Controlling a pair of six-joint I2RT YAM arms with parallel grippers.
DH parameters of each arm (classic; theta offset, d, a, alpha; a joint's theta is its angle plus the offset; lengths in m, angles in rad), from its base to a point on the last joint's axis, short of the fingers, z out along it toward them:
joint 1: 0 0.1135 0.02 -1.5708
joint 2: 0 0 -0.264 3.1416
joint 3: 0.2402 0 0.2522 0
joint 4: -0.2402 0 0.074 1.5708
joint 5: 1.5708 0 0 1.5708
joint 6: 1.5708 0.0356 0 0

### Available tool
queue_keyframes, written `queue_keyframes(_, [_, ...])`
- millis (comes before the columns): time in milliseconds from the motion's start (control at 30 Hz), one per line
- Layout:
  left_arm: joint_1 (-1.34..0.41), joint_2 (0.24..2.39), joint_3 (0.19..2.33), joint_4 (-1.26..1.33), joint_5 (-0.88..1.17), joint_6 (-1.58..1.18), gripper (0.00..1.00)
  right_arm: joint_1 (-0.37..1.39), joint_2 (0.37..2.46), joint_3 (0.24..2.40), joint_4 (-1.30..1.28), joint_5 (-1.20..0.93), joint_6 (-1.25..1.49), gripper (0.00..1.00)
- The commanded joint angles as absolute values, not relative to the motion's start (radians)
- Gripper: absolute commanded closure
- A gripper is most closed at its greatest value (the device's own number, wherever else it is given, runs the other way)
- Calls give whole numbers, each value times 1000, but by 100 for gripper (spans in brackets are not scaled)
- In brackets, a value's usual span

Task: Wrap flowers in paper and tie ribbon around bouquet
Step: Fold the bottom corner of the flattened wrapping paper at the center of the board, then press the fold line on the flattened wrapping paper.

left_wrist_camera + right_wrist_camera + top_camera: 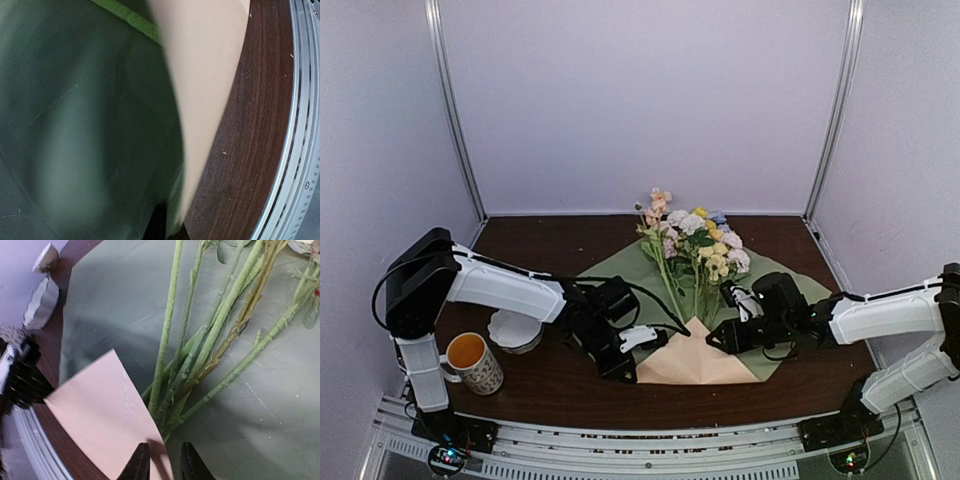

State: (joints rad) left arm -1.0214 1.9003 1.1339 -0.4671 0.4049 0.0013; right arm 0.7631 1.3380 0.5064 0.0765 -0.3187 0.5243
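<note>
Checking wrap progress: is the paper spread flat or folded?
Partly folded: the paper lies spread green-side up under the flowers, its near corner turned over, showing peach.

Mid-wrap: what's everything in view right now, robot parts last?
flowers: one bunch, green stems with pastel heads, lying on the paper.
paper: one sheet, sage green, near corner folded up peach, table centre.
bowl: one, white, left of the paper.
mug: one, patterned, orange inside, near left by the bowl.
table: one, dark wood, under everything.
left gripper: one, black and white, shut on the paper at the fold's left corner.
right gripper: one, black, open astride the peach fold's edge near the stem ends.
</note>
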Motion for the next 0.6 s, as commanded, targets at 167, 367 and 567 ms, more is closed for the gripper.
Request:
queue_keyframes(167, [-1011,1930,1126,-489,457,0,100,744,1208,429,-2,-415,543,47])
queue_keyframes(367, [-1003,1943,1133,-492,471,-5,100,746,1092,346,-18,-422,607,44])
queue_keyframes(567, [-999,1949,1136,-492,487,-5,100,746,985,259,4,-400,688,51])
